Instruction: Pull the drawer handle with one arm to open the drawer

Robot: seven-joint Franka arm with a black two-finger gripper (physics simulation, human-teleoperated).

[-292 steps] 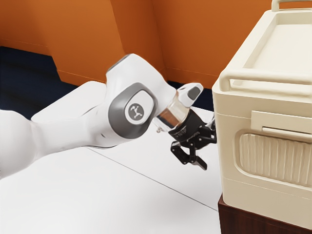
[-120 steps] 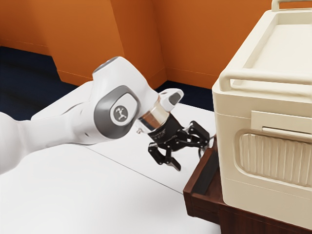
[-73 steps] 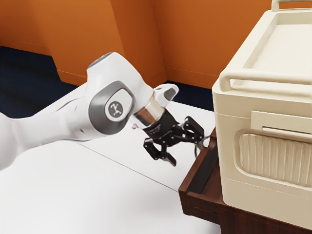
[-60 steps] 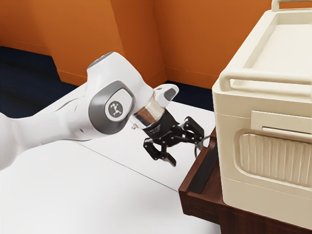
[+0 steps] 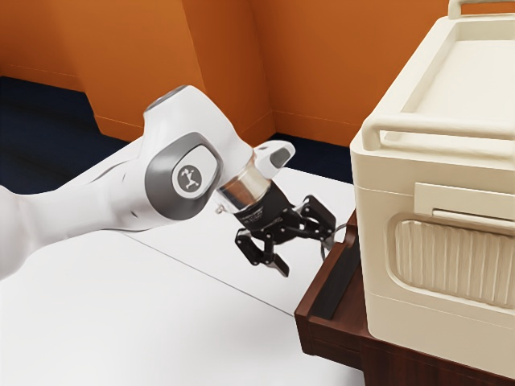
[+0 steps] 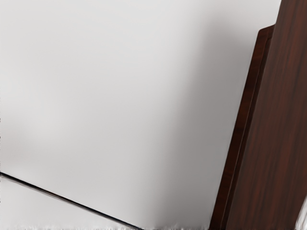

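One drawer point(image 5: 328, 342), dark wood, juts partly open beneath the cream case point(image 5: 441, 318), toward the exterior view's left. Its curved handle point(image 5: 323, 251) lies close against one side of the pincer point(image 5: 308, 257), which stands spread. Judged step: end of pull; next move calls for backing clear without nudging the drawer shut

A pale, smooth bench point(image 6: 96, 86) carries a thin dark seam point(image 6: 67, 199) running from ten toward four o'clock. Toward two o'clock from that seam stands a red-brown wooden panel point(image 6: 278, 124) with streaked grain. A narrower, darker ledge point(image 6: 245, 103) edges its nine o'clock side, next to a soft shadow point(image 6: 196, 110). At the panel's five o'clock end, something whitish point(image 6: 303, 220) is too blurred to identify.
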